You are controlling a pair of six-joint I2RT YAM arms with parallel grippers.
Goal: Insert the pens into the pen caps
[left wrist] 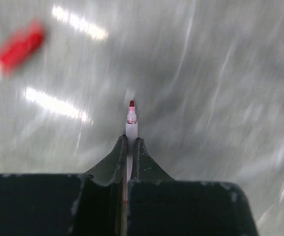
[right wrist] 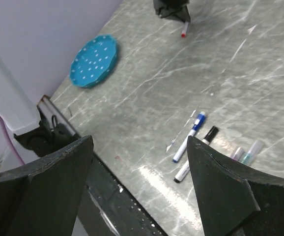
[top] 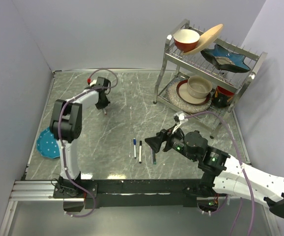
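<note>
left gripper (left wrist: 130, 147) pinches the red-tipped pen (left wrist: 131, 124) mid-frame; the red cap (left wrist: 18, 48) lies loose at upper left. an off-axis approach could knock it away. right gripper (right wrist: 137, 147) gapes wide above the other pens (right wrist: 190, 136).

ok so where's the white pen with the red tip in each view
top external: white red-tipped pen upper left, under the left gripper.
left wrist: pen at centre, tip pointing up.
right wrist: pen at top edge, right of centre.
shared landmark: the left gripper clamping it, seen in all three.
</note>
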